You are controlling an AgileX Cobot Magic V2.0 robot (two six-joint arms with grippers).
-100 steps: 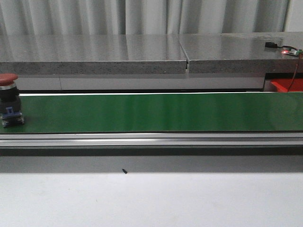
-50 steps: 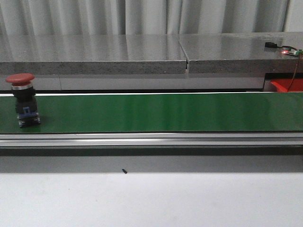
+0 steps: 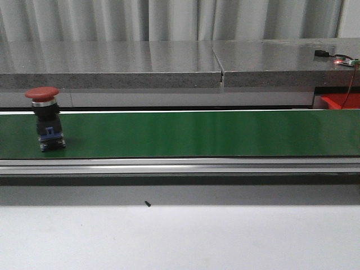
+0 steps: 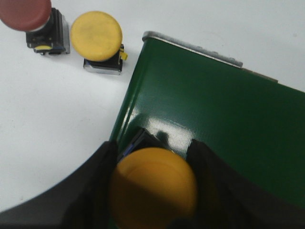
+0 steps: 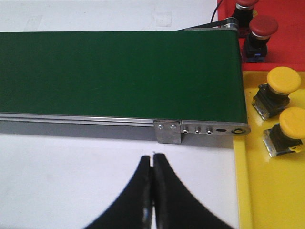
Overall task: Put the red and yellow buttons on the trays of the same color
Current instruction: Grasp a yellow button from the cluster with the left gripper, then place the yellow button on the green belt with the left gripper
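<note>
Red button point(image 3: 44, 118) upright on green belt point(image 3: 197, 133), left jaws gripping yellow button point(image 4: 152, 188), right jaws closed

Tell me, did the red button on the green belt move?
Yes. The red button rode to the right along the green belt. Earlier it stood at the picture's left edge; now it is farther in, nearer the gap in the grey counter.

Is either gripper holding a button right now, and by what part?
The left gripper holds a yellow button, its fingers on either side of the cap, over the belt. The right gripper is shut and empty.
</note>
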